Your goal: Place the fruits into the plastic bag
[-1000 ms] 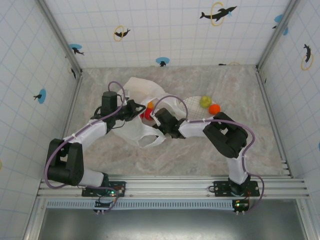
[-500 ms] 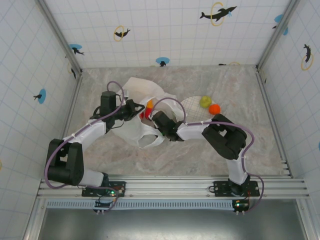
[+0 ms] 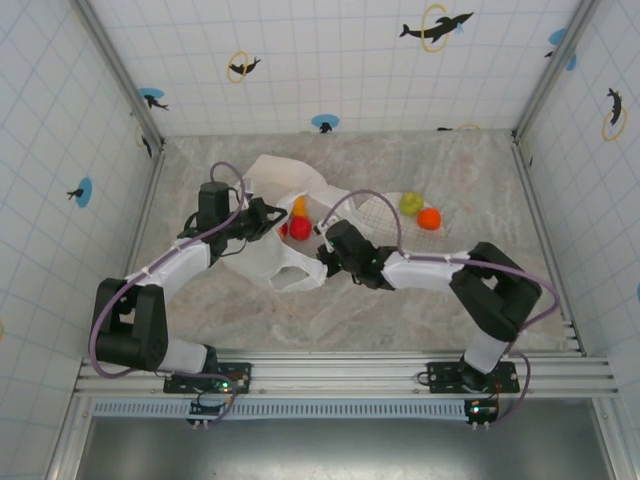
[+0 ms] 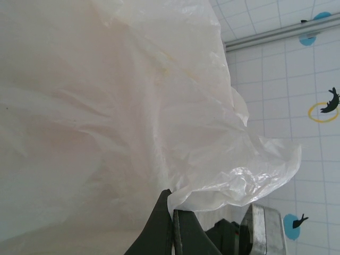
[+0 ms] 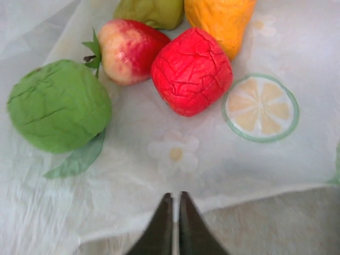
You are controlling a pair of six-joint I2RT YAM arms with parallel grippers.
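While right pincer point(image 5: 175, 197) sits closed, red fruit point(image 5: 192, 70) lies just ahead.

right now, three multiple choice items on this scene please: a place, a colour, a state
1. Where are the yellow-green fruit and the round orange fruit beside it? A by the left arm's base; B at the right edge of the plate; C against the far wall.
2. Which colour is the fruit nearest the printed lemon slice? A red; B blue; C purple.
3. The left jaws are: A open above the plate; B shut on a fruit; C shut on the plastic bag.
1 B, the top view shows both there. 2 A, the red fruit lies beside the slice. 3 C, film is pinched between them.
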